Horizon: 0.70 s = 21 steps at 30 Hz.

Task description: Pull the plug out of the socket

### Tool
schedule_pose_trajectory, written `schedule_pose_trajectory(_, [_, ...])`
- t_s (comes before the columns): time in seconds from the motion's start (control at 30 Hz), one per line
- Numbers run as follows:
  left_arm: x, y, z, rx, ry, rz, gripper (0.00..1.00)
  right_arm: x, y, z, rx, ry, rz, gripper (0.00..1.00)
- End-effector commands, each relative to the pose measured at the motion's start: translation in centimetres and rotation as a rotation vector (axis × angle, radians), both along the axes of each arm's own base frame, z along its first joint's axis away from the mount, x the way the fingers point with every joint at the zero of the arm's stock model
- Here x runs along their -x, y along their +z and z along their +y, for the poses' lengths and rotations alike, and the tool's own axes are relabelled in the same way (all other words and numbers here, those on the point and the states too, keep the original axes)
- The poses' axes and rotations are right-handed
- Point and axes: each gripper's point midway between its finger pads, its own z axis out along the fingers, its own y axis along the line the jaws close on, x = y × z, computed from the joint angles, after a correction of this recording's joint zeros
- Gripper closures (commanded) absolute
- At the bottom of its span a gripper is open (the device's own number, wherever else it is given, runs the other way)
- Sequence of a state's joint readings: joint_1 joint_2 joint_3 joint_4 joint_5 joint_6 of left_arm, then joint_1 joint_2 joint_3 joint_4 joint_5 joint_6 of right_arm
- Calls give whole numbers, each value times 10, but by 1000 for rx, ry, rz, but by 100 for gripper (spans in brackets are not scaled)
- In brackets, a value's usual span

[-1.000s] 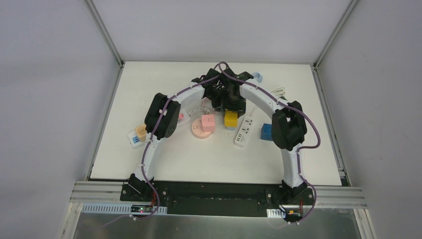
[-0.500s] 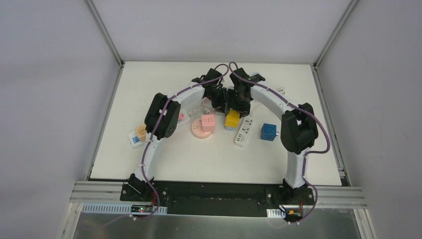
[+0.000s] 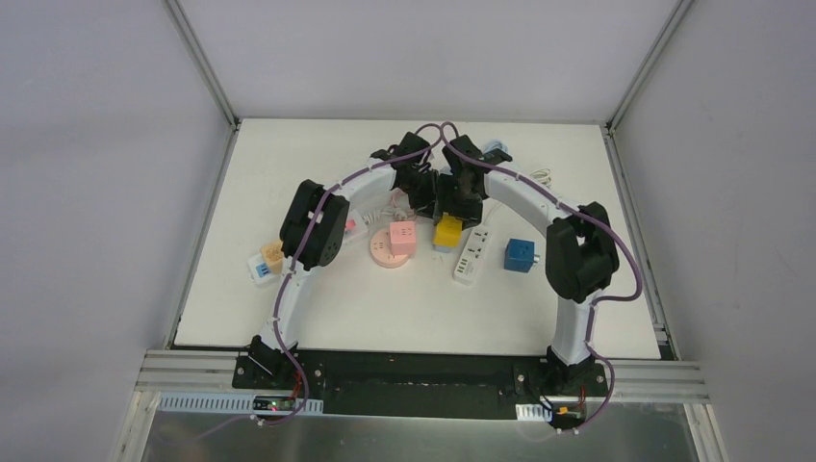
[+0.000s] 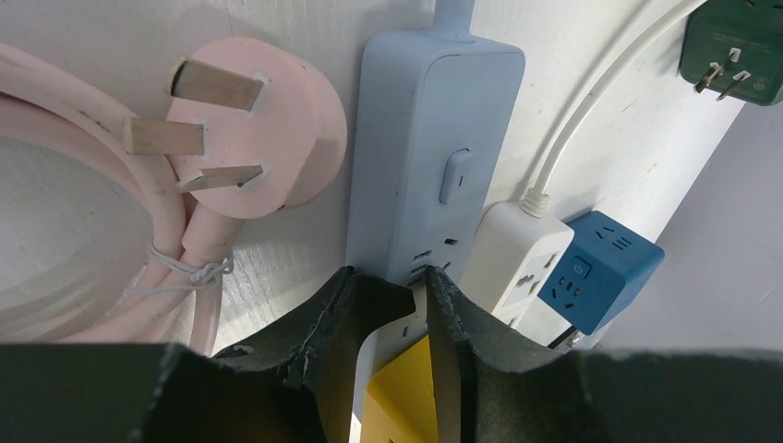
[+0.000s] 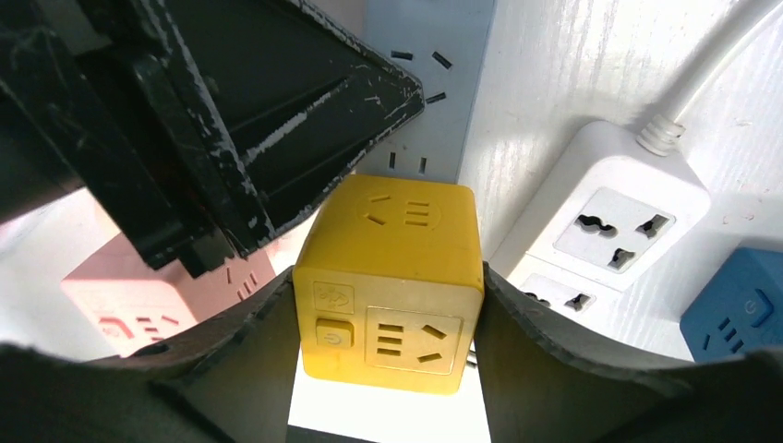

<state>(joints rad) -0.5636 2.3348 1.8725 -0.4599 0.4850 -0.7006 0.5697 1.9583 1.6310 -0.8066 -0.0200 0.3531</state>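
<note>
Gripping a glossy yellow plastic cube plug with rounded corners, my right gripper presses a matte black finger flat against each of the cube's side walls. The cube's faces carry moulded socket slots and a square button. It sits over the near end of a smooth pale blue rectangular power strip; I cannot tell whether its pins are still seated. My left gripper rests its scuffed black fingertips on the middle of the strip, with only a slim gap between them, and I cannot tell whether they clamp anything. Just right of the blue strip lies a white plastic power strip on the white table.

Compared with a second ago, my right elbow has swung outward, so the blue plastic cube adapter now shows fully. The yellow cube has hardly moved.
</note>
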Motion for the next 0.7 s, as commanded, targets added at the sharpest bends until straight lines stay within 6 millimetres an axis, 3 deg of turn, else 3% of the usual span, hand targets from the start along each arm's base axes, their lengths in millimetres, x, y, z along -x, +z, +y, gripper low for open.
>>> schedule_pose_trajectory(0.0, [32,-34,16,-173,-43,87,69,-24,87,45,-312,79,-263,100])
schedule_pose_trajectory(0.27, [33,-33,14,-178,-55,93,69,-38,74,20,-68,-26,-300,100])
schedule_pose_trajectory(0.53, [33,-33,12,-169,-55,99,69,-25,90,46,-292,34,-225,100])
schedule_pose_trajectory(0.67, [33,-32,12,-169,-54,100,70,-29,61,25,-140,-82,-125,100])
